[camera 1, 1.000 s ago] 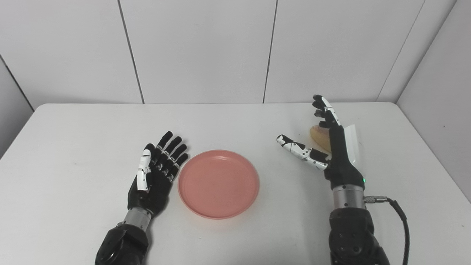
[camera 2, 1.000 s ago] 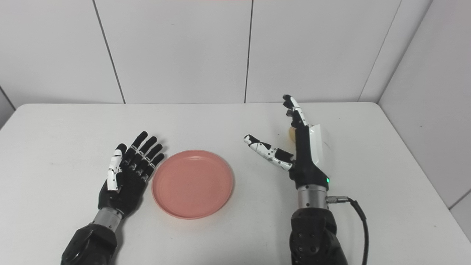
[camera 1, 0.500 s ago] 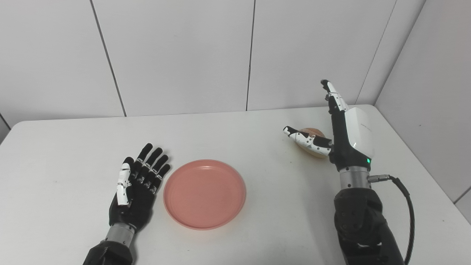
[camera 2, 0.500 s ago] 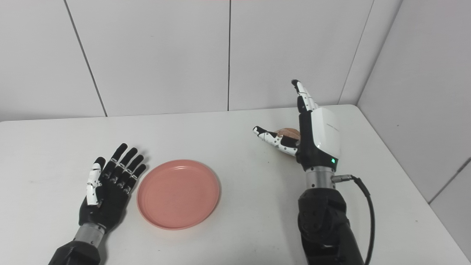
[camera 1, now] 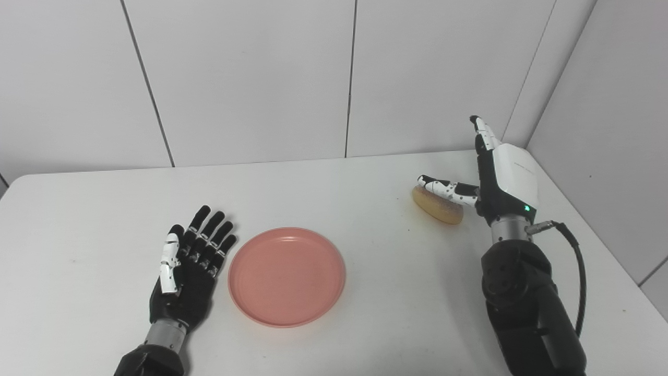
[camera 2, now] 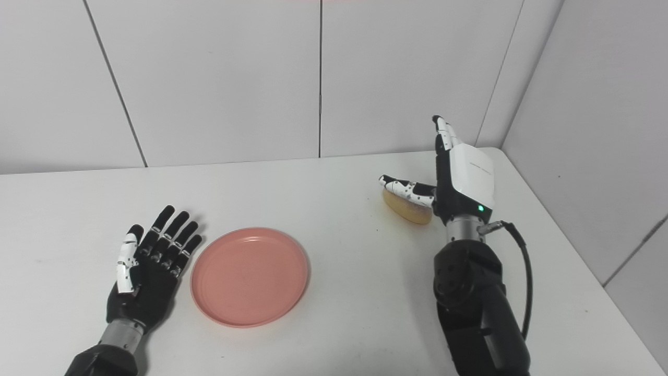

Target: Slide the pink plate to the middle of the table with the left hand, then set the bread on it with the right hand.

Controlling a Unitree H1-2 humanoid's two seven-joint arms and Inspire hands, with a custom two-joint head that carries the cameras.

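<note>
Your right hand (camera 1: 498,180) stands edge-up against the flat, tan oval piece of bread (camera 1: 437,205), fingers straight and pointing up, thumb laid across the top of the loaf, nothing gripped yet. The bread lies on the white table (camera 1: 365,292) at about two o'clock from the round pink plastic plate (camera 1: 287,276), well apart from it. If you close now, I judge the thumb alone may press the bread flat or push it toward nine o'clock without capturing it, since the fingers are not curled behind it. A shallow pinch on such a thin, soft piece could also let it droop or drop on the carry.

Your left hand (camera 1: 189,269) rests palm-up with fingers spread, just beside the plate's nine o'clock rim, holding nothing. The plate sits a little left of the table's middle. The bare table between bread and plate offers no obstacle; the black cable (camera 1: 574,271) hanging from your right wrist trails at the four o'clock side, clear of the path.
</note>
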